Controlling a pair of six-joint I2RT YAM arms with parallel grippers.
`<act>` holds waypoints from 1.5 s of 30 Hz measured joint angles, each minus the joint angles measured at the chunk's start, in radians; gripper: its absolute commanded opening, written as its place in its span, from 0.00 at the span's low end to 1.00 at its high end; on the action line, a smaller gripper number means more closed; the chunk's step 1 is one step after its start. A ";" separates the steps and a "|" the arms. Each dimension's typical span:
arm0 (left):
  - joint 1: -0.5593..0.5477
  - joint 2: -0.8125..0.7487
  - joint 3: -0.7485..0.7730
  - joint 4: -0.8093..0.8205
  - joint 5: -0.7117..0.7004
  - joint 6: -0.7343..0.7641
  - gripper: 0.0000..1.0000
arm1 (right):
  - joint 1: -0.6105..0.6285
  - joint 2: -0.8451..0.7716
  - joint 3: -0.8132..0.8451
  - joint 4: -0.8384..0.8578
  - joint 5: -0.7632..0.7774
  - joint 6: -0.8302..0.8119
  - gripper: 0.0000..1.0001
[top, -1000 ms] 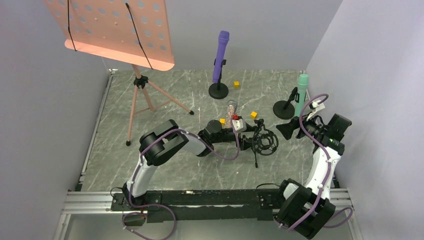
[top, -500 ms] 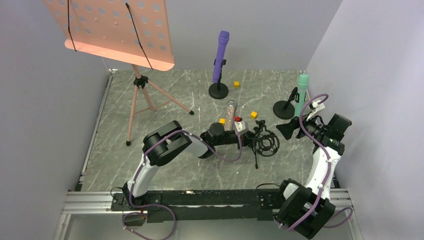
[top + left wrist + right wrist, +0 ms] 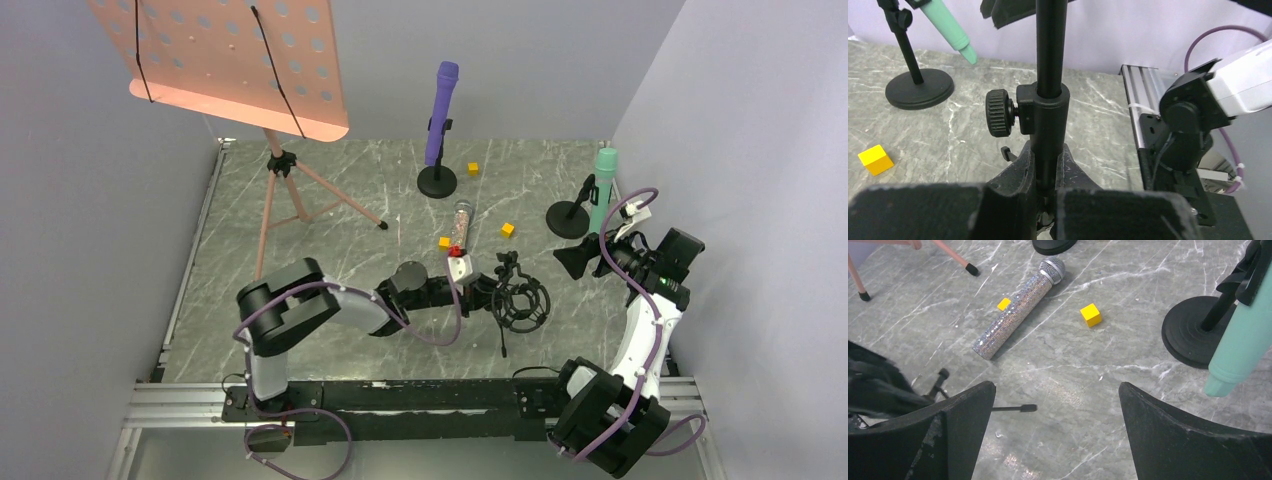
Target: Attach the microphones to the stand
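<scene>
The purple microphone (image 3: 441, 110) stands clipped in a round-based stand at the back. At the right, the mint green microphone (image 3: 603, 190) (image 3: 1243, 340) leans in its own stand (image 3: 1193, 332). Flat on the table lies the glittery microphone (image 3: 460, 228) (image 3: 1018, 310). My left gripper (image 3: 488, 295) (image 3: 1048, 170) is shut on the pole (image 3: 1049, 100) of a black shock-mount stand (image 3: 522, 305), just below its knob. Beside the green microphone, my right gripper (image 3: 575, 260) (image 3: 1058, 405) is open, with only bare table between its fingers.
A pink music stand (image 3: 230, 60) on a tripod (image 3: 285, 195) fills the back left. Small yellow cubes (image 3: 1090, 315) (image 3: 473, 169) (image 3: 875, 159) lie near the glittery microphone. Grey walls close in on both sides. The right arm's base (image 3: 1193, 125) stands at the near edge, to the right of the held pole.
My left gripper has shut on the black stand's pole and drawn it toward the near edge and slightly left. The right arm has not moved.
</scene>
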 measured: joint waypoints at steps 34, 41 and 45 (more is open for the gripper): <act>0.060 -0.295 -0.596 0.226 -1.081 0.119 0.20 | -0.004 -0.005 0.000 -0.001 -0.021 -0.011 1.00; 0.061 -0.288 -0.654 0.262 -1.071 0.061 0.68 | -0.005 0.008 0.000 -0.002 -0.030 -0.013 1.00; 0.063 -0.342 -0.706 0.261 -1.029 0.016 0.86 | -0.005 0.010 0.000 -0.002 -0.037 -0.012 1.00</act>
